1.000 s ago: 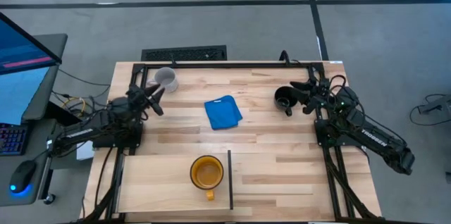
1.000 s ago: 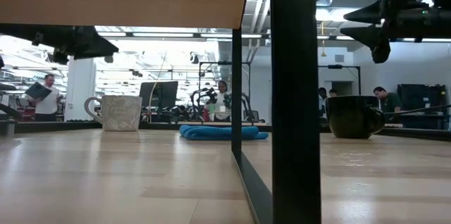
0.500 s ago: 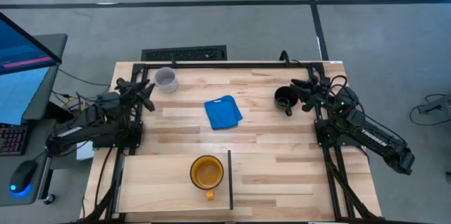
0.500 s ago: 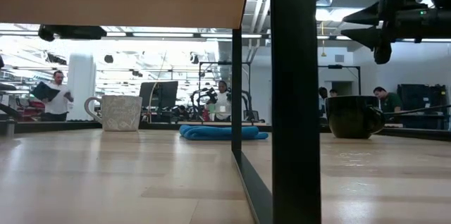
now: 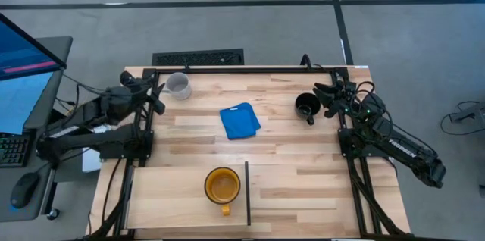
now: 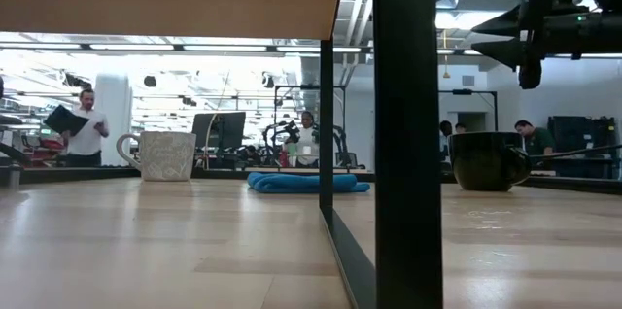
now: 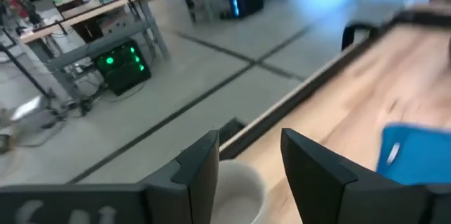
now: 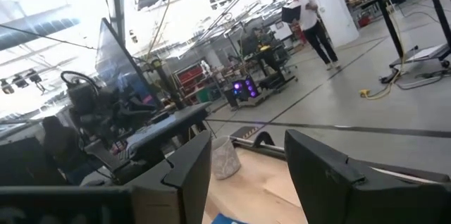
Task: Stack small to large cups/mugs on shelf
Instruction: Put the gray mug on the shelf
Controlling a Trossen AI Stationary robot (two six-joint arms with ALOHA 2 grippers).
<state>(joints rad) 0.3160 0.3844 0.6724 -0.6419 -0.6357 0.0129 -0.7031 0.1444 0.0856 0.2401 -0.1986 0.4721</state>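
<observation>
Nearest the camera-side edge of the desk (image 5: 288, 127), yellow mug (image 5: 222, 186) upright on the pale wood shelf (image 5: 170, 195), handle toward the near edge, just beside the thin dark divider (image 5: 248, 193) at the shelf's right edge. At the far left corner of the desk, light grey-white mug (image 5: 178, 85) upright, apart from everything else; seen in the low view as a pale cup (image 6: 167, 155) with its handle to the side. At the far right, glossy black mug (image 5: 306, 107) upright on the planks, well apart from the shelf. Between the grey and black mugs, flat blue cloth (image 5: 240, 120) lying on the desk. Just left of the grey mug, left claw (image 5: 151, 95) hanging over the desk's left edge, fingers (image 7: 199, 168) spread and empty, the mug's rim visible just ahead between them in the left wrist view. Just right of the black mug, right claw (image 5: 327, 94) raised above the desk, fingers (image 8: 184, 164) parted with nothing between them. Beyond the desk in the low view, a person (image 6: 87, 129) standing at the far left holding something dark, and others seated farther back.
</observation>
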